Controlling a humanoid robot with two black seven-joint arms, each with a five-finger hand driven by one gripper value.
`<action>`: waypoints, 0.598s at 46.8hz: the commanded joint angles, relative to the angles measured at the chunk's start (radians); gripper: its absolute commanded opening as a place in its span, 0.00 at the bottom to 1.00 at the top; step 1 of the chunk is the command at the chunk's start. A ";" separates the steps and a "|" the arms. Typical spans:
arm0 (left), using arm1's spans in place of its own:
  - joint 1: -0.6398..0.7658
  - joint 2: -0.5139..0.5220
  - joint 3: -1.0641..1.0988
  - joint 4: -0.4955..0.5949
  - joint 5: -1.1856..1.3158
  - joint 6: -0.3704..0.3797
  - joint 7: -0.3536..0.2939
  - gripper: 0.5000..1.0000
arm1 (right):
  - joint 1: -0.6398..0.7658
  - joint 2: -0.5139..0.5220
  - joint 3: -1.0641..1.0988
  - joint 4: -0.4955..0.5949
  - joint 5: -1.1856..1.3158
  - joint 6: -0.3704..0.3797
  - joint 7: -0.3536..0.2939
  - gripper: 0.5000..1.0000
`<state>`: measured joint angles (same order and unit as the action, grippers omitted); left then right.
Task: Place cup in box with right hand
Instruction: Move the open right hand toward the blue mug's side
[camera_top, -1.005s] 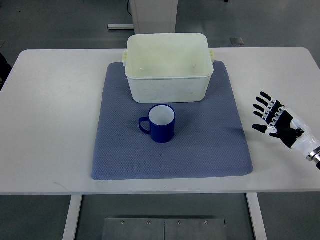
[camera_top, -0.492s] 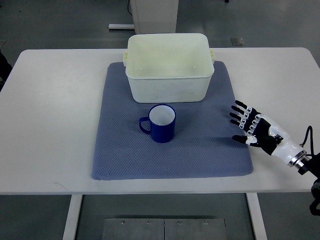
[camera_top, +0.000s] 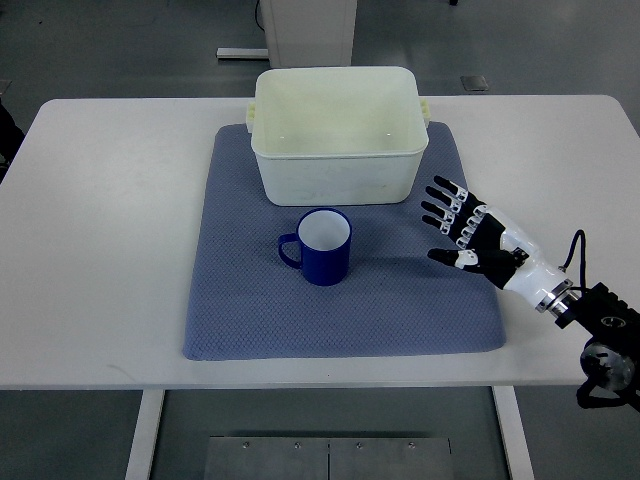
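Observation:
A dark blue cup (camera_top: 322, 247) with a white inside stands upright on the blue-grey mat (camera_top: 240, 300), its handle pointing left. Just behind it sits the empty cream plastic box (camera_top: 337, 132). My right hand (camera_top: 462, 230) comes in from the right edge, open with fingers spread, over the mat's right part. It is to the right of the cup, about a hand's width away, and holds nothing. The left arm does not show.
The mat lies in the middle of a white table (camera_top: 110, 220). A white cabinet base (camera_top: 305, 25) stands on the grey floor beyond the table's far edge.
My right hand has moved left from the bare table at the right edge onto the mat, closer to the cup. It stays open. The cup and box have not moved.

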<state>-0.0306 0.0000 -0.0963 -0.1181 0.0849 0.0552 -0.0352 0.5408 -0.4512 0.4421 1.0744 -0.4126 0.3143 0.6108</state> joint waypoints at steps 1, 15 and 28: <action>0.000 0.000 0.001 0.000 0.000 0.000 0.000 1.00 | 0.004 0.028 0.000 -0.004 -0.009 -0.027 0.000 1.00; 0.000 0.000 0.001 0.000 0.000 0.000 0.000 1.00 | 0.019 0.106 -0.002 -0.021 -0.031 -0.077 0.000 1.00; 0.000 0.000 0.000 0.000 0.000 0.000 0.000 1.00 | 0.019 0.154 -0.008 -0.021 -0.066 -0.110 0.000 1.00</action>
<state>-0.0307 0.0000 -0.0962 -0.1184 0.0849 0.0552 -0.0353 0.5608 -0.3049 0.4344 1.0537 -0.4758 0.2142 0.6108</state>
